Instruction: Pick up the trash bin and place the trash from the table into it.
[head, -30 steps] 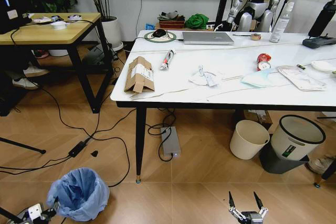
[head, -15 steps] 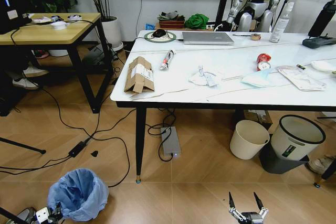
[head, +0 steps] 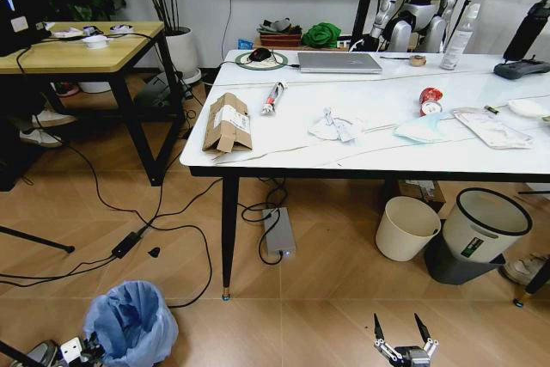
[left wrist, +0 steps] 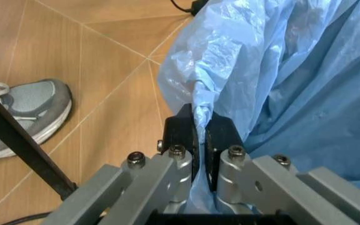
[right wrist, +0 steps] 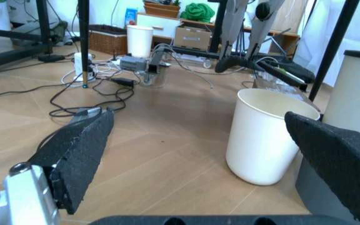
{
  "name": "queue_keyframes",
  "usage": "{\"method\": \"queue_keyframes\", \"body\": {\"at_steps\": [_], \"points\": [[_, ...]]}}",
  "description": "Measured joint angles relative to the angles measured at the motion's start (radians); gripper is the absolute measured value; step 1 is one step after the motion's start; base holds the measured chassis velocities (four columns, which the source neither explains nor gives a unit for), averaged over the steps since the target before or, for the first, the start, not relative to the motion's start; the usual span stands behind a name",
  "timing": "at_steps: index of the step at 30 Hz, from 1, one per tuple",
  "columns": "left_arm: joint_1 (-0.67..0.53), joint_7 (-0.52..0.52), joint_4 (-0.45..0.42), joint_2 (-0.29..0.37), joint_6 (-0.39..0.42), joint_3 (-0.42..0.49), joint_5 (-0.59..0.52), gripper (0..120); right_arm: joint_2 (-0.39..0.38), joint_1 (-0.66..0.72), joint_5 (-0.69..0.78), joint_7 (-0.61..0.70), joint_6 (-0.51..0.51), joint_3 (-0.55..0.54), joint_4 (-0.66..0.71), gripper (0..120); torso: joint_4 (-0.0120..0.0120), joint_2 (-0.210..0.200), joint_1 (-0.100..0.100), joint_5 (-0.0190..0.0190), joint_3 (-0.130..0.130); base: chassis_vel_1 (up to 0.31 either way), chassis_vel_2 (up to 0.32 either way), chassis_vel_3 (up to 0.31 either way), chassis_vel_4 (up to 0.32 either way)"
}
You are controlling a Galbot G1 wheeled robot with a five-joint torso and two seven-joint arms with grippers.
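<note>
While your left gripper (left wrist: 200, 136) is pinching a fold of the light-blue bag between nearly closed jaws, the trash bin (head: 131, 324) is sitting on the floor at the near left, just beside that gripper (head: 80, 351). Your right gripper (head: 401, 331) is hanging low at the near right with its fingers spread wide, holding nothing. On the table (head: 378, 148) farther off, a flattened cardboard box (head: 227, 122), a tissue (head: 334, 128) and a face mask (head: 420, 129) are lying apart.
</note>
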Motion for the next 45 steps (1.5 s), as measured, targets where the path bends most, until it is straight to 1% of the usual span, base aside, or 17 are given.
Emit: {"method": "queue_keyframes", "body": {"at_steps": [2, 7, 9, 13, 16, 17, 19, 25, 28, 30, 31, 35, 36, 39, 41, 44, 45], "points": [[0.007, 0.000, -0.009, -0.001, 0.001, 0.000, -0.003, 0, 0.000, 0.001, 0.000, 0.000, -0.001, 0.000, 0.000, 100, 0.0001, 0.000, 0.000, 0.0000, 0.000, 0.000, 0.000, 0.000, 0.000], [0.056, 0.023, -0.086, -0.008, -0.006, -0.001, -0.019, 0, 0.000, 0.002, -0.005, 0.000, -0.004, 0.000, 0.000, 100, 0.0001, 0.000, 0.000, -0.0001, 0.000, 0.000, 0.000, 0.000, 0.000], [0.065, 0.031, -0.097, -0.009, -0.012, -0.001, -0.021, 0, 0.000, 0.003, -0.006, 0.000, -0.005, 0.000, 0.000, 100, 0.0002, 0.000, 0.000, 0.0000, 0.000, 0.000, 0.000, 0.000, 0.000], [0.119, 0.042, -0.175, -0.011, -0.098, 0.018, -0.031, 0, 0.000, 0.004, -0.009, 0.000, -0.009, -0.001, 0.000, 100, 0.0001, 0.000, 0.000, 0.0005, 0.000, 0.000, 0.000, 0.000, 0.000], [0.142, 0.044, -0.205, -0.012, -0.151, 0.029, -0.021, 0, 0.000, 0.004, -0.012, 0.000, -0.010, -0.002, 0.000, 100, 0.0000, 0.000, 0.000, 0.0003, 0.000, 0.000, 0.000, 0.000, 0.000], [0.142, 0.044, -0.205, -0.012, -0.151, 0.029, -0.021, 0, 0.000, 0.004, -0.012, 0.000, -0.010, -0.002, 0.000, 100, 0.0000, 0.000, 0.000, 0.0003, 0.000, 0.000, 0.000, 0.000, 0.000], [0.152, 0.058, -0.211, -0.010, -0.187, 0.032, -0.004, 0, 0.000, 0.004, -0.013, 0.000, -0.012, -0.003, 0.002, 100, 0.0001, 0.000, 0.000, 0.0002, 0.000, 0.000, 0.000, 0.000, 0.000], [0.195, 0.066, -0.264, -0.012, -0.212, 0.038, 0.002, 0, 0.000, 0.003, -0.015, 0.000, -0.013, -0.003, 0.004, 100, -0.0002, 0.000, 0.000, 0.0003, 0.000, 0.000, 0.000, 0.000, 0.000], [0.266, 0.069, -0.337, -0.013, -0.212, 0.048, 0.006, 0, 0.000, 0.003, -0.015, 0.001, -0.014, -0.003, 0.005, 100, -0.0002, 0.000, 0.000, 0.0003, 0.000, 0.000, 0.000, 0.000, 0.000], [0.289, 0.068, -0.361, -0.013, -0.212, 0.051, 0.007, 0, 0.000, 0.002, -0.016, 0.001, -0.015, -0.003, 0.005, 100, 0.0000, 0.000, 0.000, 0.0003, 0.000, 0.000, 0.000, 0.000, 0.000], [0.339, 0.064, -0.412, -0.013, -0.207, 0.057, 0.006, 0, 0.000, 0.003, -0.016, 0.001, -0.016, -0.002, 0.005, 100, 0.0002, 0.000, 0.000, 0.0003, 0.000, 0.000, 0.000, 0.000, 0.000], [0.442, 0.059, -0.534, -0.013, -0.200, 0.062, -0.001, 0, 0.000, 0.003, -0.023, 0.002, -0.016, -0.003, 0.005, 100, 0.0002, 0.000, 0.000, 0.0004, 0.000, 0.000, 0.000, 0.000, 0.000], [0.442, 0.059, -0.534, -0.013, -0.200, 0.062, -0.001, 0, 0.000, 0.003, -0.023, 0.002, -0.016, -0.003, 0.005, 100, 0.0002, 0.000, 0.000, 0.0004, 0.000, 0.000, 0.000, 0.000, 0.000], [0.480, 0.066, -0.588, -0.012, -0.191, 0.063, -0.009, 0, 0.000, 0.001, -0.026, 0.002, -0.018, -0.006, 0.008, 100, 0.0000, 0.000, 0.000, 0.0004, 0.000, 0.000, 0.000, 0.000, 0.000], [0.521, 0.094, -0.648, -0.008, -0.175, 0.065, -0.056, 0, 0.000, -0.003, -0.027, 0.003, -0.020, -0.007, 0.014, 100, 0.0001, 0.001, 0.001, 0.0002, 0.001, 0.000, 0.000, 0.000, 0.000], [0.544, 0.120, -0.685, -0.003, -0.172, 0.064, -0.076, 0, 0.000, -0.007, -0.028, 0.003, -0.020, -0.004, 0.017, 100, 0.0002, 0.006, 0.002, 0.0003, 0.003, 0.000, 0.000, 0.000, 0.000], [0.561, 0.136, -0.720, 0.003, -0.166, 0.062, -0.088, 0, 0.000, -0.012, -0.028, 0.004, -0.019, 0.001, 0.020, 100, 0.0001, 0.010, 0.004, 0.0001, 0.006, 0.000, 0.000, 0.000, 0.000]]}}
